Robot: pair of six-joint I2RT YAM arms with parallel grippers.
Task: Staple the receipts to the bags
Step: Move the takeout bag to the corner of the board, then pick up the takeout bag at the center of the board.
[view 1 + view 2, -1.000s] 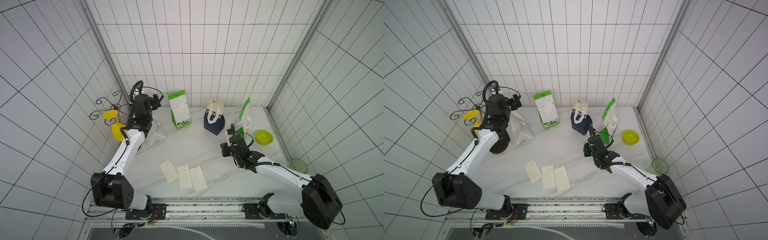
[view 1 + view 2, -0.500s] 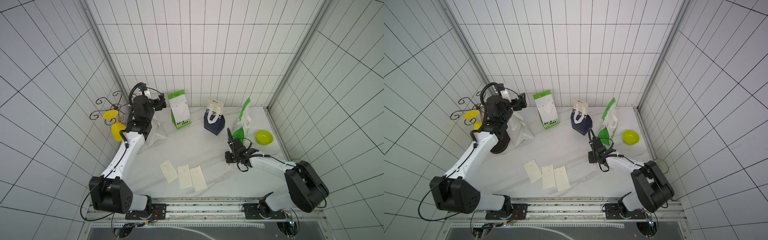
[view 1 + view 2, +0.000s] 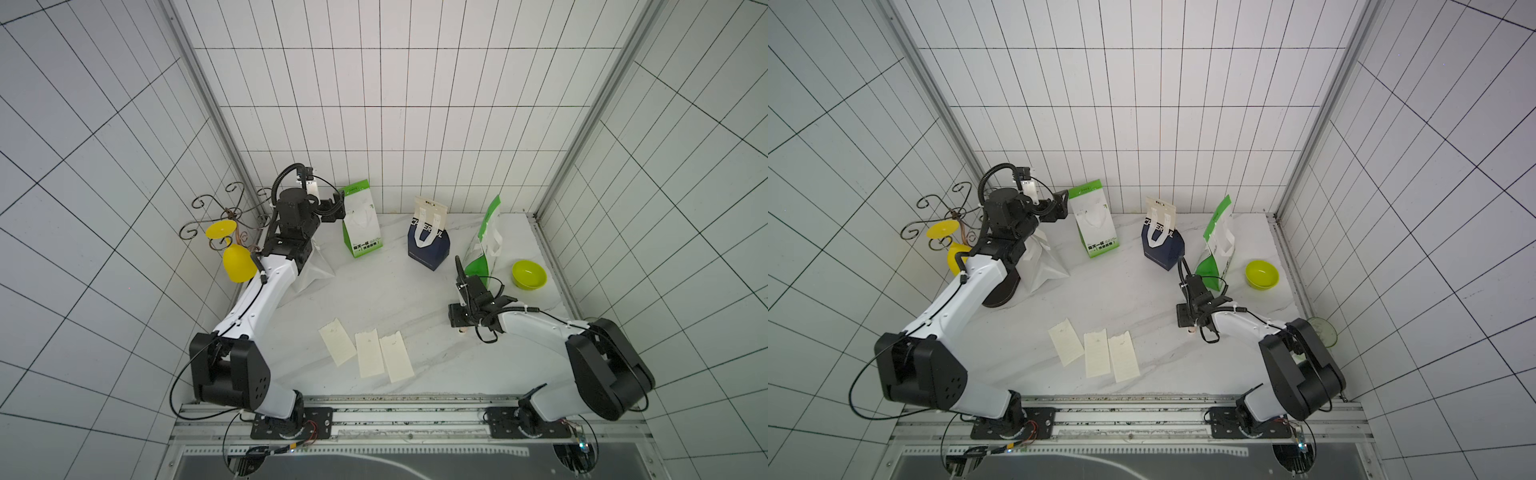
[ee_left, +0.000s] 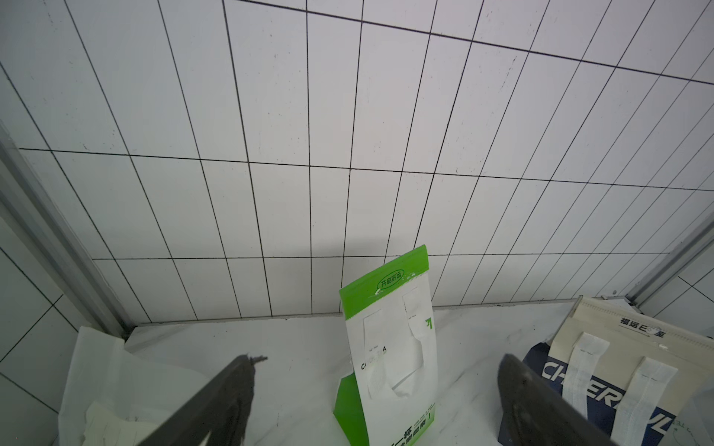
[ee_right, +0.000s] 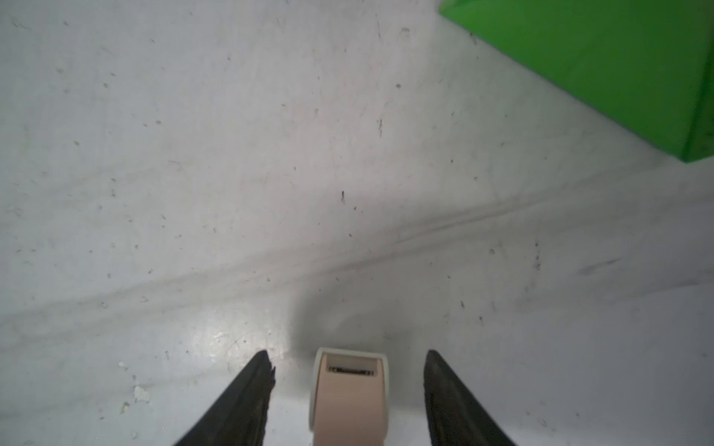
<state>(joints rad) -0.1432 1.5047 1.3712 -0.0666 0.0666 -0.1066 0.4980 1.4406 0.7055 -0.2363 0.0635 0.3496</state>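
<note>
**A:** Cream paper: three receipts (image 3: 369, 352) lie loose, side by side, near the front edge of the bench (image 3: 374, 291).

**B:** And behind them?

**A:** Four bags stand along the back: plain white bag (image 3: 311, 272), green-and-white bag (image 3: 360, 224), navy bag (image 3: 428, 245), second green bag (image 3: 484, 245). A fourth strip (image 4: 110, 426) rests against the white one; I cannot tell whether it is stapled.

**B:** The grippers?

**A:** The right gripper (image 5: 347, 353) straddles a pink stapler (image 5: 349, 397), fingers apart and not touching it. The left gripper (image 3: 334, 209) hovers wide open and empty. Most of the stapling looks undone.
</note>
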